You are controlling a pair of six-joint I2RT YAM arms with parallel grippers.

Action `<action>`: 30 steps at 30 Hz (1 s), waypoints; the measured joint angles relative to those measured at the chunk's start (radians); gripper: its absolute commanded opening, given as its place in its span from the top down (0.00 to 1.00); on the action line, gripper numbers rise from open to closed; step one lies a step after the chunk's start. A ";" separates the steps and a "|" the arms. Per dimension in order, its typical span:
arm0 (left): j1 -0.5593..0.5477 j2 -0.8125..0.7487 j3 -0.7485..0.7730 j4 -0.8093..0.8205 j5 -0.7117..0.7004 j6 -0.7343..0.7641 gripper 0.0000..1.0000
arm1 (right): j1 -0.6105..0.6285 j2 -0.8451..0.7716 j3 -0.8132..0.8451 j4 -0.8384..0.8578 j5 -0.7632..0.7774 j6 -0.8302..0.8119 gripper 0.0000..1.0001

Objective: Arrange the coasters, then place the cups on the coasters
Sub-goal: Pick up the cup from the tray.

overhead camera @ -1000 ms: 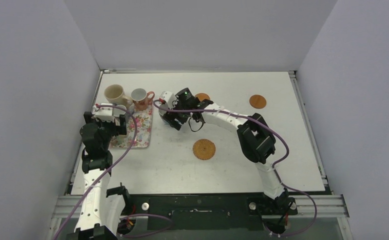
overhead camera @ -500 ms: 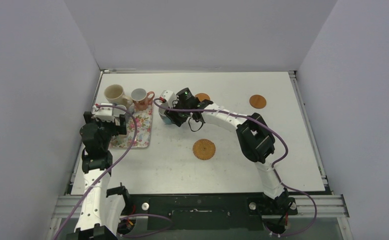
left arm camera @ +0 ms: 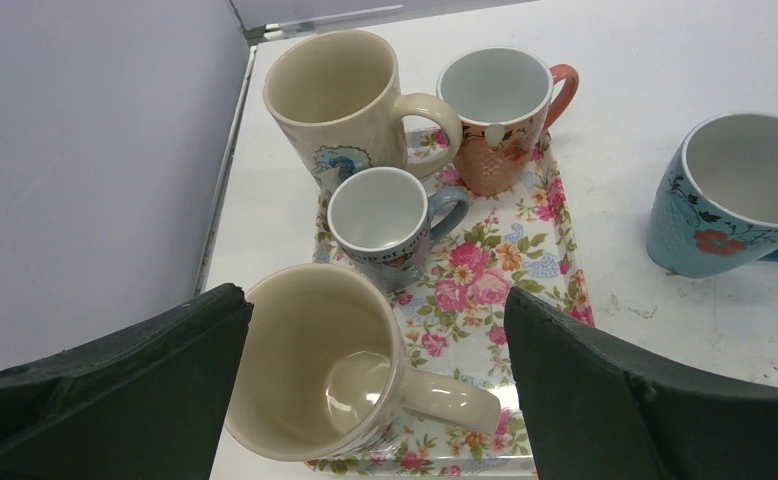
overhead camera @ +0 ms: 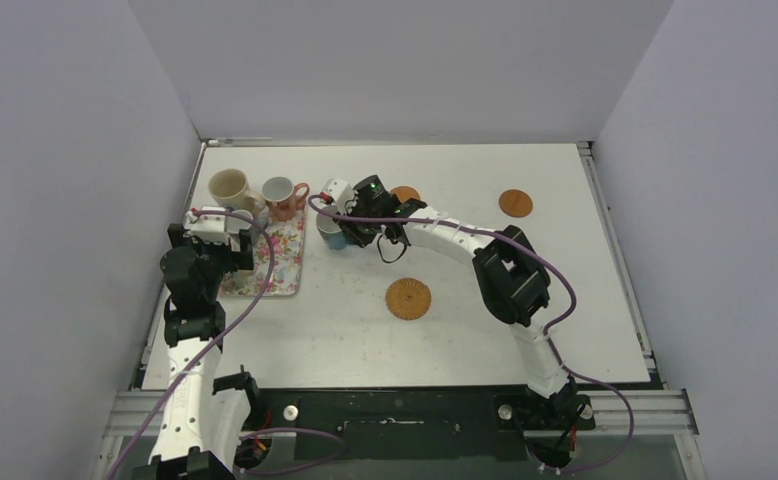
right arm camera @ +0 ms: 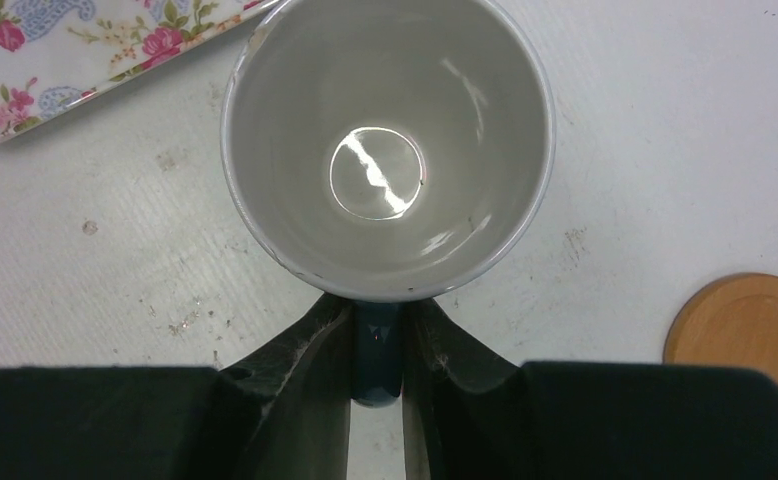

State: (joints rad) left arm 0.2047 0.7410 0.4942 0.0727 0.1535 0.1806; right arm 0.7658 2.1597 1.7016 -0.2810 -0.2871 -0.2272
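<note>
My right gripper (right arm camera: 377,320) (overhead camera: 352,228) is shut on the handle of the light blue cup (right arm camera: 385,150) (overhead camera: 330,232) (left arm camera: 735,195), which stands on the table just right of the tray. My left gripper (left arm camera: 375,300) (overhead camera: 237,250) hangs open over the tray with a large cream cup (left arm camera: 315,365) below its fingers. On the tray also stand a small grey cup (left arm camera: 385,215), a second cream cup (left arm camera: 335,90) (overhead camera: 229,187) and a salmon-pink cup (left arm camera: 495,100) (overhead camera: 280,192). A woven coaster (overhead camera: 408,298) lies mid-table and a plain orange one (overhead camera: 515,203) at the far right.
The floral tray (left arm camera: 555,250) (overhead camera: 285,265) (right arm camera: 65,50) lies at the left by the wall. Another orange coaster (right arm camera: 750,320) (overhead camera: 404,193) lies just behind my right wrist, partly hidden. White walls enclose the table on three sides.
My right gripper has closed on the blue cup's handle. The left arm and the cups on the tray have not moved.
</note>
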 measured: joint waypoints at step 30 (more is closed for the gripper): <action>0.000 0.013 -0.008 0.018 0.003 -0.005 0.03 | -0.175 -0.202 -0.128 0.018 -0.009 -0.002 1.00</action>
State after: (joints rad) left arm 0.2047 0.7540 0.4866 0.0902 0.1566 0.1761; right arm 0.5903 1.9575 1.5738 -0.2630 -0.2962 -0.2295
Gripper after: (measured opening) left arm 0.973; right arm 0.197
